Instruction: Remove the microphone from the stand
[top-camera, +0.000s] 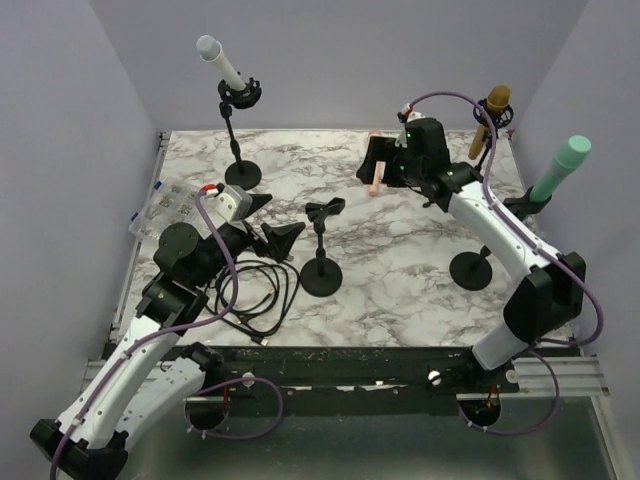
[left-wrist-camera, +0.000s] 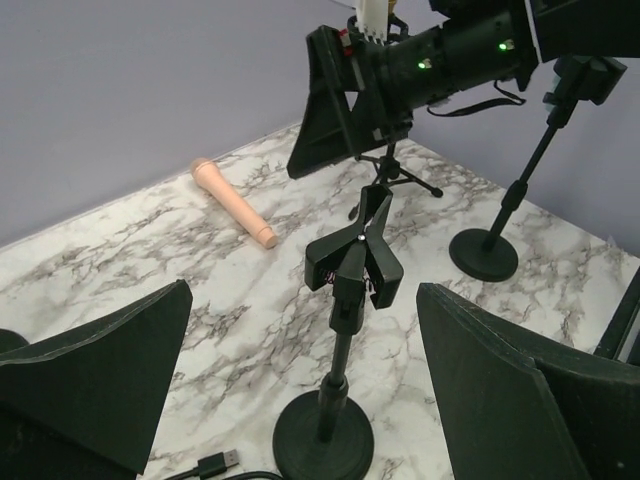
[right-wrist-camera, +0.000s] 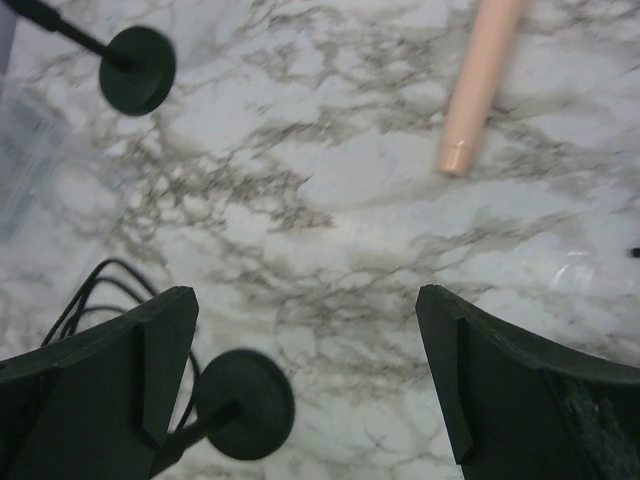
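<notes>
A pink microphone (top-camera: 374, 186) lies flat on the marble table at the back, also in the left wrist view (left-wrist-camera: 232, 203) and the right wrist view (right-wrist-camera: 480, 80). An empty black stand (top-camera: 322, 268) with an open clip (left-wrist-camera: 352, 262) stands mid-table. My right gripper (top-camera: 373, 160) hovers open and empty above the table beside the pink microphone; its fingers (right-wrist-camera: 498, 385) frame bare marble. My left gripper (top-camera: 277, 228) is open and empty, just left of the empty stand, which stands ahead of its fingertips (left-wrist-camera: 110, 370).
Three other stands hold microphones: a white one (top-camera: 222, 62) at the back left, a gold one (top-camera: 494, 108) at the back right, a green one (top-camera: 560, 168) at the right with its base (top-camera: 470, 270). A black cable (top-camera: 255, 292) coils at the front left beside a clear plastic bag (top-camera: 165, 205).
</notes>
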